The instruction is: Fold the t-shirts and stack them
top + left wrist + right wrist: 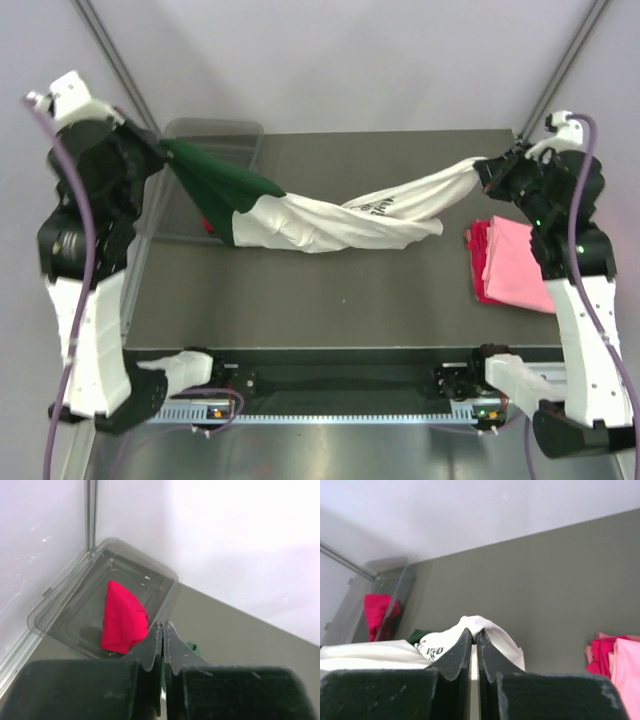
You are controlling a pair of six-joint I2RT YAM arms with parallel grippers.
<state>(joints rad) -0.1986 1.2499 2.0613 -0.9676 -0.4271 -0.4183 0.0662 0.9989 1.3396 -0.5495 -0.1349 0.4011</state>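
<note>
The white-and-green t-shirt (pixel 320 222) is suspended between both arms above the table (pixel 330 300), sagging at its middle and twisted along its length. The left gripper (pixel 160 150) is clamped on the dark green sleeve end, at the far left beside the clear bin (pixel 215 130). The right gripper (pixel 482 172) is clamped on the white end at the far right. In each wrist view the jaws stand pressed together with cloth pinched between them. Holding the garment by opposite ends serves, by judgement, to pull it out to full length so it can be laid flat for folding. The twist indicates that it needs untwisting or a regrip first. A red t-shirt (pixel 122 617) lies bunched in the bin, not yet folded. A pink t-shirt (pixel 520 262) lies folded at the right edge of the table on top of a second red t-shirt (pixel 477 255), forming the stack. The black chest print is visible only in part within the twist. The lower stacked shirt is mostly covered, so its fold cannot be checked. In the top view the green cloth hides most of the bin's contents
</note>
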